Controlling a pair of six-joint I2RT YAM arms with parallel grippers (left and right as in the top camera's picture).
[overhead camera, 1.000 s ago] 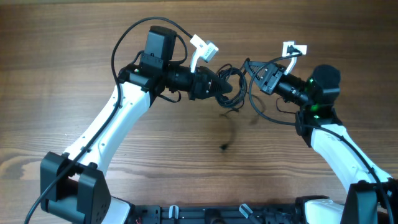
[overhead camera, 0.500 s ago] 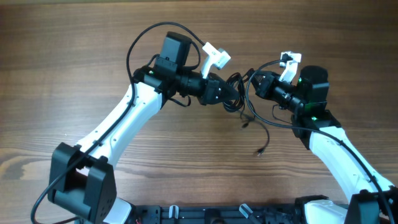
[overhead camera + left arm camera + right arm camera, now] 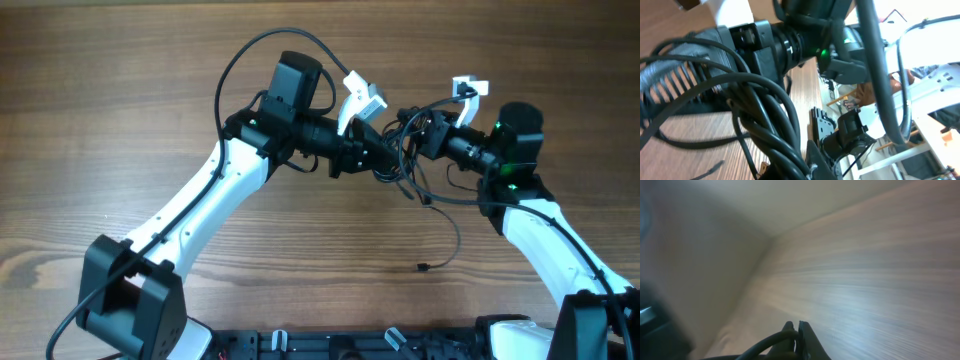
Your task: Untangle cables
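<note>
Overhead view shows my left gripper and right gripper both clamped on the cables, a light, limp, slippery tangle at upper centre, likely best pinched near a plug.

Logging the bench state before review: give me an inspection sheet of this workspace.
Surface: wooden table.
Job's things: thin cords bunched between the two pincers; one strand trails to a plug end on the table.
Clutter: nothing seen.
Pincers: left pincer shut in the bunch; right pincer shut on a cord.
Cables: arm cable loops above the left arm.
Surroundings: a white frame beyond the table edge in the left wrist view; details unclear.
</note>
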